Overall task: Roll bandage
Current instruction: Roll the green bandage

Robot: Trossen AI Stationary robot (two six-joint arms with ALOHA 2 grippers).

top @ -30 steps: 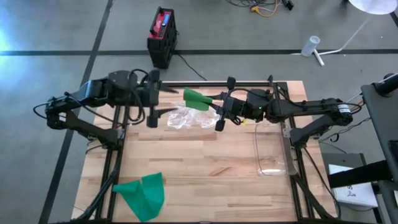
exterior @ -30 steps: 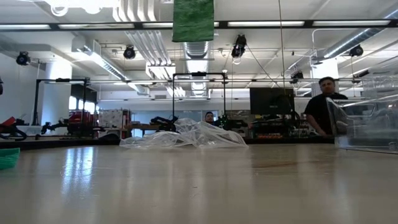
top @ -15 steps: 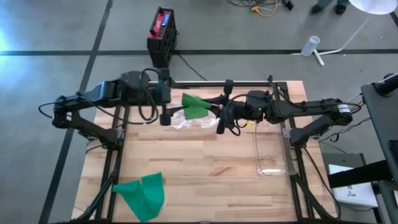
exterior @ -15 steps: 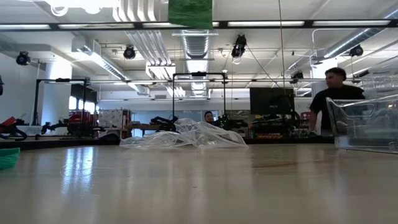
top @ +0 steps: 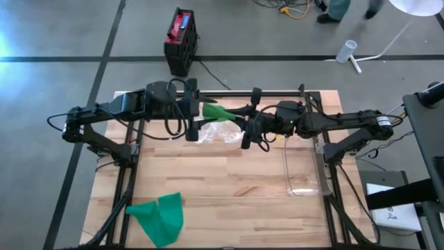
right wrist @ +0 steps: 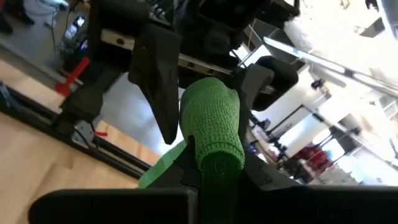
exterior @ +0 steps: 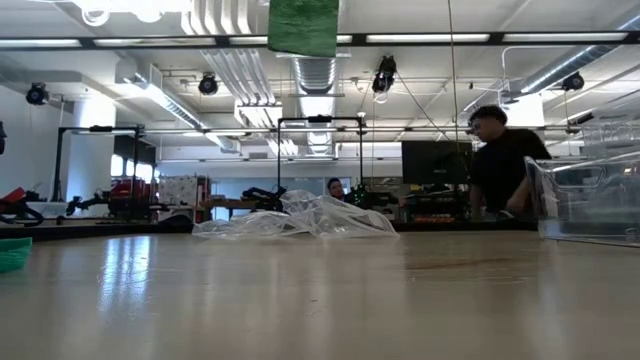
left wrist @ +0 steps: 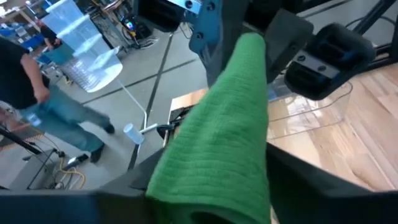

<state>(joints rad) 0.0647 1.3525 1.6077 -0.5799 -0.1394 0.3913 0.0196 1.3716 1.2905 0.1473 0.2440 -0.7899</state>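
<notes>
Green bandage is up in the air above the desk's far edge, at about 12 o'clock of the desk in the high view, strung between the two arms. Knit/crepe fabric w/ fine ribbed weave, soft and floppy. The end at the right gripper is pinched to a narrow taper; toward the left gripper it flattens into a wide band. Low view shows only a green patch hanging at the top edge, well clear of the desk.

Right gripper's fingers are pressed tight, pinching the tapered end. Left gripper's fingers are spread to either side of the band's free end; can't tell if they're touching it or gripping it yet.

Step, as I read it: mid-air handover/re-grip, left getting hold of the loose end so the wind can go on. Roll not yet formed, just loose cloth. Next move prob needs the left to close square on the flat band, not the edge, then keep tension while one wrist turns; slack cloth will sag and twist.

Under the bandage, at 12 o'clock: a crumpled clear plastic bag, thin, glossy, creased. At 3 o'clock: a clear rigid plastic container, boxy, open top. At 7 o'clock: a second green bandage, loose and folded flat on the wood. Desk is pale butcher-block planks, smooth finish
</notes>
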